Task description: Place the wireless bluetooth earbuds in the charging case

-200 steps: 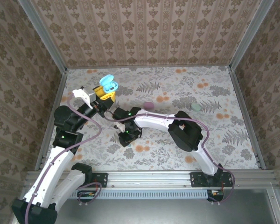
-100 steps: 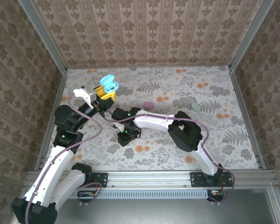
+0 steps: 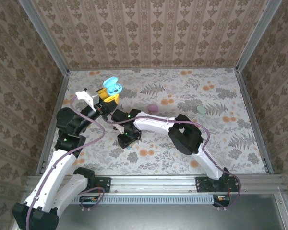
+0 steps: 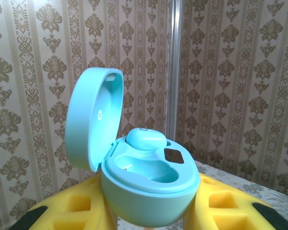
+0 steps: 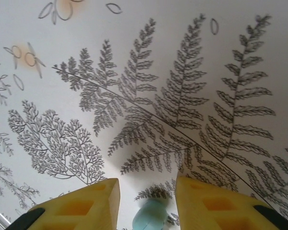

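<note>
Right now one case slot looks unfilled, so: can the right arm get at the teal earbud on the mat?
Probably yes: the teal earbud lies on the mat between the open fingers of the right gripper, nothing covering it.

Bright, even light throughout, with soft shadows and sharp focus.

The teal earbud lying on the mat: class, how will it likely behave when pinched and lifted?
Rounded and smooth, the earbud could roll or slip between the yellow pads. Being tiny, it is probably light. It looks like hard plastic, so likely stiff.
</note>
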Controlling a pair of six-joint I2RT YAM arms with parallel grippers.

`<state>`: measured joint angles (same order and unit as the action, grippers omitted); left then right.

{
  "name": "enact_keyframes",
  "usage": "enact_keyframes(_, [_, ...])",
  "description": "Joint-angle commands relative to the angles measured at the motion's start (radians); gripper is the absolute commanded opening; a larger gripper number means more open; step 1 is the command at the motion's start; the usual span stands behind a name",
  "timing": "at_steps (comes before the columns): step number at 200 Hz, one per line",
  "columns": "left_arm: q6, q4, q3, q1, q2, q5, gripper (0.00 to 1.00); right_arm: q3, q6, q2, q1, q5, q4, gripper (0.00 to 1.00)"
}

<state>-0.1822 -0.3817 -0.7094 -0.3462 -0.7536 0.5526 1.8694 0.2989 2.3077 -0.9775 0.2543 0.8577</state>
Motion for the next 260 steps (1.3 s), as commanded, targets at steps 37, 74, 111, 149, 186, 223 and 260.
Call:
enact_keyframes(37, [0.009,-0.023,-0.030,-0.007,-0.004,0.007,0.29,0.044,0.174,0.013,-0.022,-0.091,0.135,0.40])
enact_keyframes(74, [0.006,-0.030,-0.030,-0.006,-0.013,0.012,0.29,0.055,0.252,0.025,-0.035,-0.081,0.140,0.38])
enact_keyframes(111, [0.004,-0.034,-0.025,-0.007,-0.009,0.010,0.29,0.059,0.263,0.039,-0.035,-0.112,0.144,0.36])
enact_keyframes(149, [0.006,-0.033,-0.024,-0.007,-0.008,0.012,0.29,0.081,0.257,0.057,-0.035,-0.147,0.153,0.32])
enact_keyframes(186, [0.006,-0.029,-0.019,-0.006,-0.006,0.010,0.29,0.095,0.261,0.066,-0.035,-0.139,0.157,0.25])
enact_keyframes(223, [0.013,-0.019,-0.021,-0.008,-0.007,0.009,0.29,0.034,0.280,-0.008,-0.029,-0.163,0.124,0.22])
enact_keyframes(260, [0.012,-0.016,-0.024,-0.011,-0.036,0.027,0.29,-0.264,0.370,-0.266,0.049,-0.078,-0.140,0.21])
